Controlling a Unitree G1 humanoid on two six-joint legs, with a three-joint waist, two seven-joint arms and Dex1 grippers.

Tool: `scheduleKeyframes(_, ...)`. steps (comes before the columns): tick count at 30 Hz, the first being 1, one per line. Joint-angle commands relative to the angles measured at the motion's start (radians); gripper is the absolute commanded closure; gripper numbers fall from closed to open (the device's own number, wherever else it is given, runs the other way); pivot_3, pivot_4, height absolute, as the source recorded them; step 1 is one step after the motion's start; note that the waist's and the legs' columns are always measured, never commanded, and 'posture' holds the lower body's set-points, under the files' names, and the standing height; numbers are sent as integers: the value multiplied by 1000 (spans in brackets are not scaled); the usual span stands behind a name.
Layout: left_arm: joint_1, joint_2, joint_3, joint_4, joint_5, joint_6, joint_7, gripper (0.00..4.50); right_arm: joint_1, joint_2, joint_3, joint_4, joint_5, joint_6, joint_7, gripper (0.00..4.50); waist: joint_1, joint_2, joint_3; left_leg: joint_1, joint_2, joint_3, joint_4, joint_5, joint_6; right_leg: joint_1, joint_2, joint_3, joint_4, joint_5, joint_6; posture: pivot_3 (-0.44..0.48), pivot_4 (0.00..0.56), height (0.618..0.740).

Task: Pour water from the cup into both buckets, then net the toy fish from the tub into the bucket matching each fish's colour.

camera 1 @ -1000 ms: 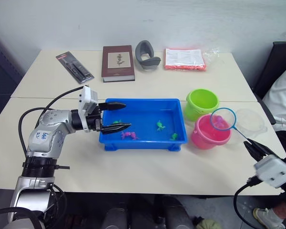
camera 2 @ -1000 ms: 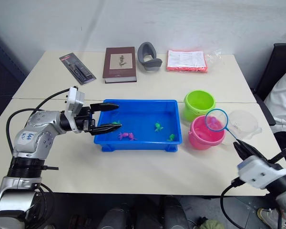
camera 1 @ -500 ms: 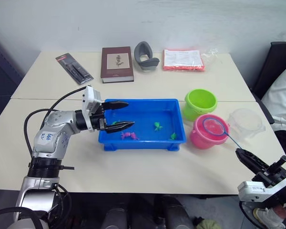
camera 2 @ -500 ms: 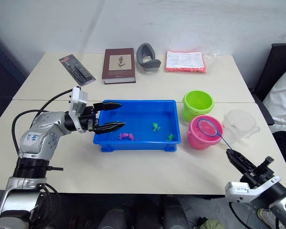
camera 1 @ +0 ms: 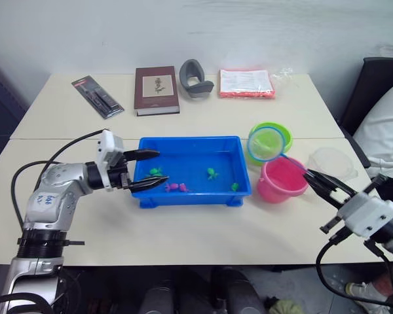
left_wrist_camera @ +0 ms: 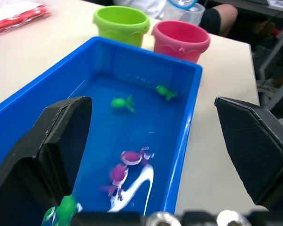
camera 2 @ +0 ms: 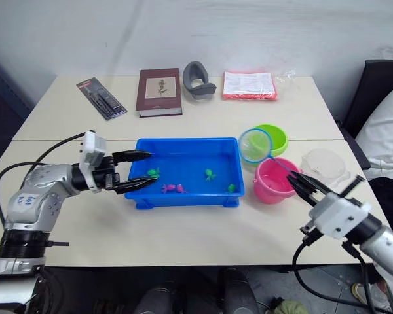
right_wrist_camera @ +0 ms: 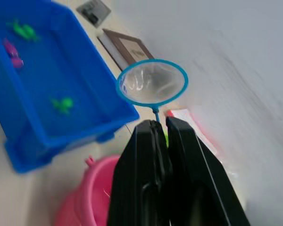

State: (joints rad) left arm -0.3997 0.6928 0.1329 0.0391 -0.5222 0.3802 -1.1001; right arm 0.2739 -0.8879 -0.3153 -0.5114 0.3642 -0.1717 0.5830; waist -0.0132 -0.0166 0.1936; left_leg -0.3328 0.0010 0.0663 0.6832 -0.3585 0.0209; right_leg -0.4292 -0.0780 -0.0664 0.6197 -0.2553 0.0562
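The blue tub (camera 1: 190, 140) sits mid-table holding water and several toy fish: green ones (camera 1: 211, 174) and two pink ones (camera 1: 175, 187). My left gripper (camera 1: 161, 169) hangs open over the tub's left end. The right gripper (camera 1: 314, 180) is shut on the thin handle of the net (camera 1: 266, 144). Its blue hoop is raised in front of the lime green bucket (camera 1: 287, 136) and its mesh (right_wrist_camera: 152, 83) looks empty. The pink bucket (camera 1: 281, 183) stands just below the hoop, right of the tub. The clear cup (camera 1: 333, 163) stands right of the buckets.
Along the far edge lie a black packaged item (camera 1: 97, 97), a brown book (camera 1: 156, 90), a grey curved object (camera 1: 195, 70) and a red-edged packet (camera 1: 247, 82). A dark chair (camera 1: 380, 78) and a person in white (camera 1: 386, 131) are at the right.
The net held a pink fish over the pink bucket, dipped onto the bucket's mouth, and is now lifted empty, up and left in front of the green bucket. The left gripper has hardly moved.
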Motion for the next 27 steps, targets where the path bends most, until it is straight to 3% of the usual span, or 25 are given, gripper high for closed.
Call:
scheduleKeyframes(1, 57, 46, 78, -48, 5, -58, -3, 11, -175, -76, 108, -82, 220, 322, 53, 4500, -1, 0, 0, 0, 0, 1, 0, -1, 1, 0, -1, 0, 0, 0, 0, 0, 150, 740)
scheduleKeyframes(3, 90, 68, 100, -59, 14, -83, -4, 11, -327, -105, 205, -71, 247, 479, 82, 4500, -6, 0, 0, 0, 0, 1, 1, -2, 4, -1, -2, 0, 0, 0, 0, 0, 150, 740)
scheduleKeyframes(7, 114, 105, 107, -78, 19, -84, -12, 11, -550, -122, 402, 9, 135, 582, 214, 4500, 14, 0, 0, -3, 1, -2, 0, -4, 5, -4, -2, -5, 0, -1, -3, 0, 150, 740)
scheduleKeyframes(11, 133, 144, 84, -104, 32, -82, -34, 11, -691, -100, 575, 159, -96, 457, 332, 4500, 22, 0, 0, -8, 0, -3, 0, -3, 1, -8, -3, -7, -1, -2, -5, 0, 150, 740)
scheduleKeyframes(17, 165, 150, 85, -173, 18, -53, -22, 11, -821, 11, 632, 289, -208, 402, 381, 4500, 8, 0, 0, -22, 0, -2, 4, -3, 2, -19, -3, -8, 1, 0, -2, 0, 150, 740)
scheduleKeyframes(27, 228, 157, 121, -242, 10, -17, 13, 11, -924, 108, 674, 375, -307, 471, 455, 4500, 9, 0, 0, -21, 0, -2, 8, -4, 2, -18, -3, -8, 1, 0, -2, 0, 150, 740)
